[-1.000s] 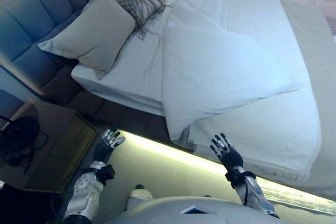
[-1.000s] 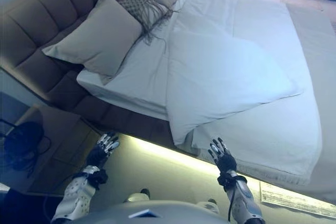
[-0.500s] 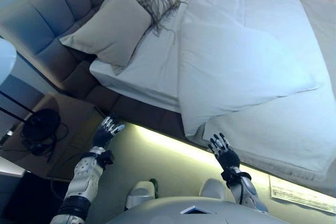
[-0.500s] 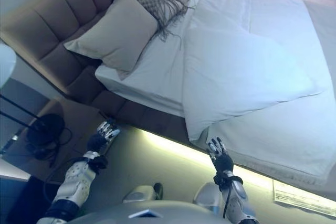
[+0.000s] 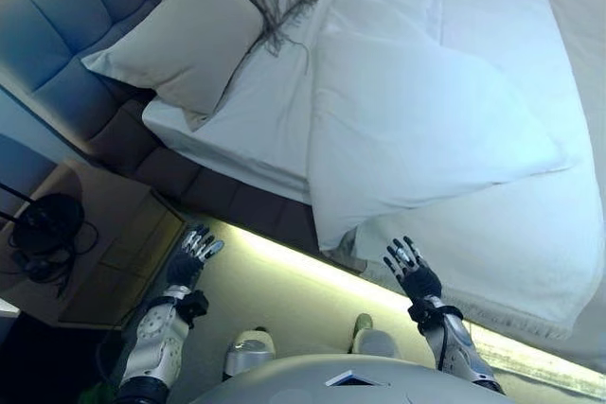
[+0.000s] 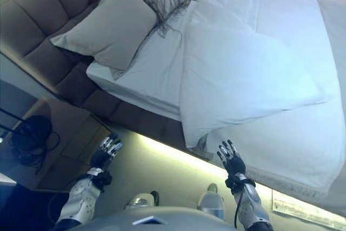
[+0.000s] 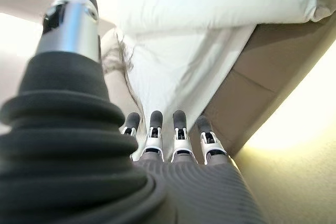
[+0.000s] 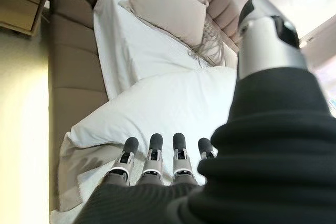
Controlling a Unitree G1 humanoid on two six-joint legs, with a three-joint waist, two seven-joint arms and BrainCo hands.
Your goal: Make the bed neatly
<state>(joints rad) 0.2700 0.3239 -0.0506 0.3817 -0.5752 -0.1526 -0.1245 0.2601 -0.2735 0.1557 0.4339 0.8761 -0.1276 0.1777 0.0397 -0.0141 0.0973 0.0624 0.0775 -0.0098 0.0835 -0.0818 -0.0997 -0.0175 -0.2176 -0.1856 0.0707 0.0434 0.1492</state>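
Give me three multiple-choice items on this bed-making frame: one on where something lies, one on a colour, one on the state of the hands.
1. Where does the folded-back corner of the white duvet hang?
A. Over the bed's side edge nearest the robot
B. Over the headboard
C. On the nightstand

2. What colour is the large pillow leaning on the headboard?
A. Bright red
B. Beige
C. Black

3. What are the two hands doing?
A. Both clamped on the duvet
B. Left hand gripping a pillow
C. Both open, holding nothing

Answers:
1. A: the duvet's corner droops past the mattress edge, just left of the right hand.
2. B: the pillow is a pale beige against the padded headboard.
3. C: the left hand and the right hand show straight fingers, short of the bed and touching no fabric.
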